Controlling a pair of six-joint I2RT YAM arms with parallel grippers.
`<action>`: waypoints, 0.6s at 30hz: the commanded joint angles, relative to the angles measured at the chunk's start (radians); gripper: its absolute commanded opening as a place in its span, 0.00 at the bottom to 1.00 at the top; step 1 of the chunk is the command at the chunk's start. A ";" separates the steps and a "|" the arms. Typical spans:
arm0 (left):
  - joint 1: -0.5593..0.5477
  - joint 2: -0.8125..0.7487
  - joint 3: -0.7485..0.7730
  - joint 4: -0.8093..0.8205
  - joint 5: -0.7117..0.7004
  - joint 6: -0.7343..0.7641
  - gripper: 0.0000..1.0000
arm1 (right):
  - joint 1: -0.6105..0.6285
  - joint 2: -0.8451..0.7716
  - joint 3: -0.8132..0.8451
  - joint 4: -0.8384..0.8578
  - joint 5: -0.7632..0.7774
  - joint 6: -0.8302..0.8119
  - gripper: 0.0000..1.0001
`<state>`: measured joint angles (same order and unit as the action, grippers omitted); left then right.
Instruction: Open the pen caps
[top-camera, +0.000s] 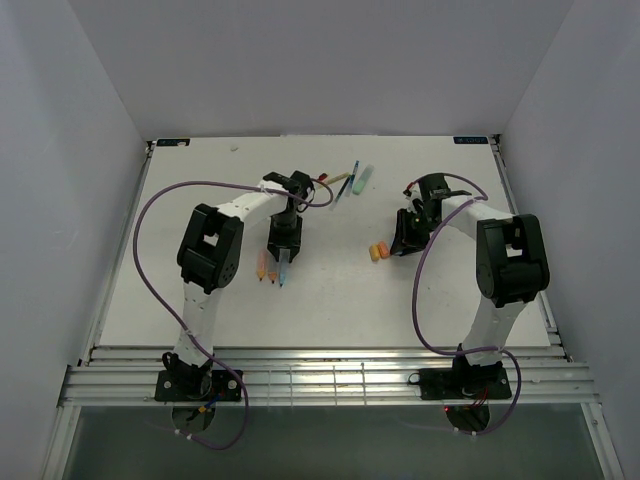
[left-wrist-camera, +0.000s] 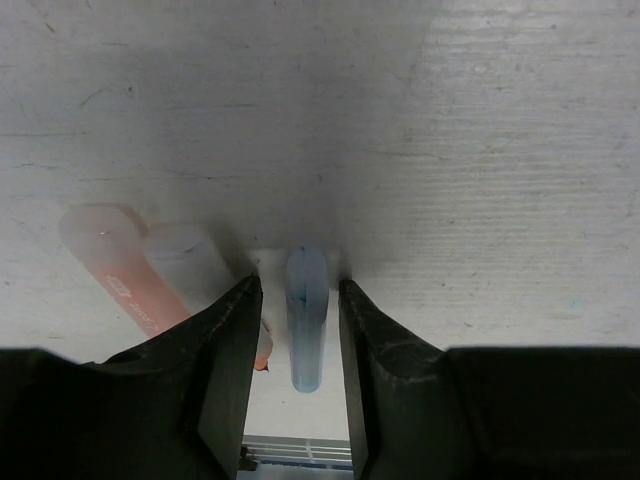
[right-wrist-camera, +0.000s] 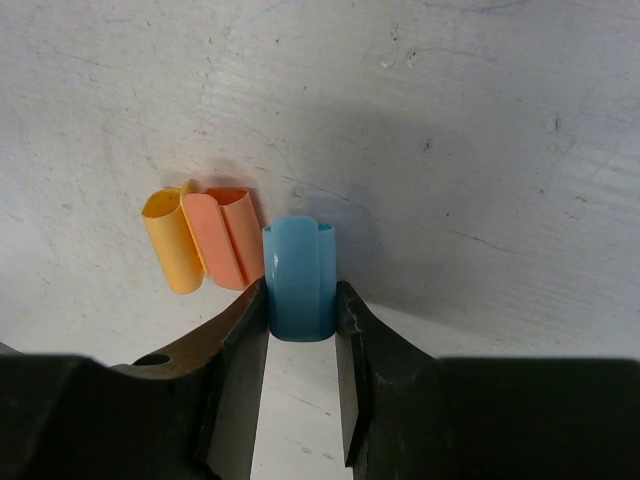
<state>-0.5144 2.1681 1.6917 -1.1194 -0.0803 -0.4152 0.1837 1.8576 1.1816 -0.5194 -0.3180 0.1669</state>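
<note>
My right gripper (right-wrist-camera: 300, 297) is shut on a blue pen cap (right-wrist-camera: 298, 270), pinching its near end at the fingertips. The cap lies right beside an orange cap (right-wrist-camera: 225, 238) and a yellow-orange cap (right-wrist-camera: 172, 243) on the table. In the top view these caps (top-camera: 377, 250) sit just left of the right gripper (top-camera: 401, 243). My left gripper (left-wrist-camera: 300, 292) is open and straddles a translucent blue pen barrel (left-wrist-camera: 306, 315), with a gap on each side. An orange barrel (left-wrist-camera: 120, 275) and a clear one (left-wrist-camera: 190, 262) lie to its left. In the top view the left gripper (top-camera: 283, 248) hangs over these barrels (top-camera: 272, 271).
Several capped pens lie at the back centre: a red-and-yellow one (top-camera: 334, 179), a thin blue one (top-camera: 347, 184) and a pale green one (top-camera: 363, 177). White walls enclose the table (top-camera: 200, 300) on three sides. A slatted rail (top-camera: 320, 378) runs along the near edge.
</note>
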 joint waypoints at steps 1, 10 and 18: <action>-0.006 -0.002 0.020 0.010 -0.021 -0.008 0.48 | 0.002 0.012 0.006 0.018 -0.018 -0.018 0.30; -0.006 -0.017 0.077 0.006 -0.021 -0.016 0.58 | 0.002 0.017 0.013 0.016 -0.026 -0.015 0.37; -0.006 -0.027 0.152 -0.014 -0.009 -0.025 0.64 | 0.002 0.000 0.010 0.016 -0.020 -0.010 0.43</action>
<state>-0.5144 2.1845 1.7943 -1.1244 -0.0898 -0.4301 0.1837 1.8645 1.1816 -0.5194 -0.3367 0.1677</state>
